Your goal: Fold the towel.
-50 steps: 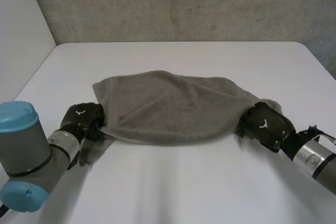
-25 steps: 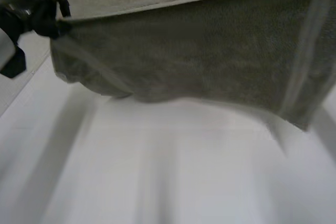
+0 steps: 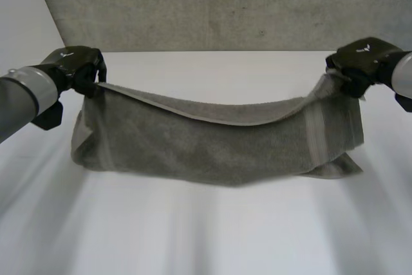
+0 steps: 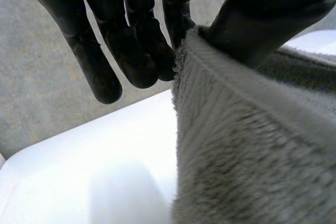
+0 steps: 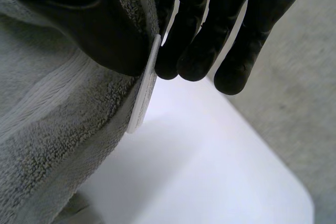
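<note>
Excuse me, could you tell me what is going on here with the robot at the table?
The robot is partway through folding a grey towel. Its left hand pinches the top edge at one end and its right hand pinches it at the other, holding the towel up over the white table. The towel sags in the middle and hangs down toward the tabletop.

Grey terry towel (image 3: 219,152) with a woven band across one short end and a small white label (image 5: 142,98) at that end's corner. It hangs lifted over the white table (image 3: 212,236), strung wide by its two top corners. The upper edge sags mid-span. Bottom fold low, near the tabletop; contact unclear.
</note>
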Controlling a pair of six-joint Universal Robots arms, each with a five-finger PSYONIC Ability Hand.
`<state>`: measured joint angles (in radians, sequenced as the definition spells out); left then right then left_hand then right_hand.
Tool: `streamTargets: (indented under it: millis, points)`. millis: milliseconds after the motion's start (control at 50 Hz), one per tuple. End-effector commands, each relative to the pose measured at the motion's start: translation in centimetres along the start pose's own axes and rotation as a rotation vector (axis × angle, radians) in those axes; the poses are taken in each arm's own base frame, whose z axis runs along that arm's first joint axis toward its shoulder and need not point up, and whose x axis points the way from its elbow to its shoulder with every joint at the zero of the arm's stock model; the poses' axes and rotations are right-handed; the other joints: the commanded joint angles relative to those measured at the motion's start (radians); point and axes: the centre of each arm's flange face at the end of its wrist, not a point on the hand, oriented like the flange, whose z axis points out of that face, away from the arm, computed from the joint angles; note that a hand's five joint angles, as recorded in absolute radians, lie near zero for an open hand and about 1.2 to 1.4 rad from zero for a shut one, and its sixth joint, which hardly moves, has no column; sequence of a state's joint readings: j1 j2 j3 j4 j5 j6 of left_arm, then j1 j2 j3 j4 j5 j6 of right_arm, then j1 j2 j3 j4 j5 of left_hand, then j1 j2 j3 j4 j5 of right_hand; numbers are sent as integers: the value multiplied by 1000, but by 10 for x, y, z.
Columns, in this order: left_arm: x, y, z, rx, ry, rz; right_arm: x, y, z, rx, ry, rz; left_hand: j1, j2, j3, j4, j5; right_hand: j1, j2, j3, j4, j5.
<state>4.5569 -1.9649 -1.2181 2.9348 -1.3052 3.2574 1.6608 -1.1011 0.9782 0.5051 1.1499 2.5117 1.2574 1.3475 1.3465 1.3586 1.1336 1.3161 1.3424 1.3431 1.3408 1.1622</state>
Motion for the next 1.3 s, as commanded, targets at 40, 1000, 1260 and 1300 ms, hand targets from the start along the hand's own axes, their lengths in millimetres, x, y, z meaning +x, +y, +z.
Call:
streamTargets:
  millis: [40, 1000, 1260, 1300]
  points:
    - [-14, -23, 48, 119, -20, 94, 11, -48, 28, 285, 150, -18, 139, 49, 50, 38, 88, 80, 54, 53, 55, 60]
    - [-5, 136, 7, -120, 102, 105, -20, 94, 21, 39, 12, -59, 42, -48, -47, -59, -8, 80, 54, 53, 55, 60]
    - [-9, 142, 22, -43, 13, 151, 1, 135, 14, 19, 125, 267, -545, -635, -634, -646, -596, 80, 54, 53, 55, 60]
    - [-11, 143, 21, -51, -22, 151, 0, 138, 15, 21, 130, 264, -554, -644, -643, -655, -604, 80, 54, 53, 55, 60]
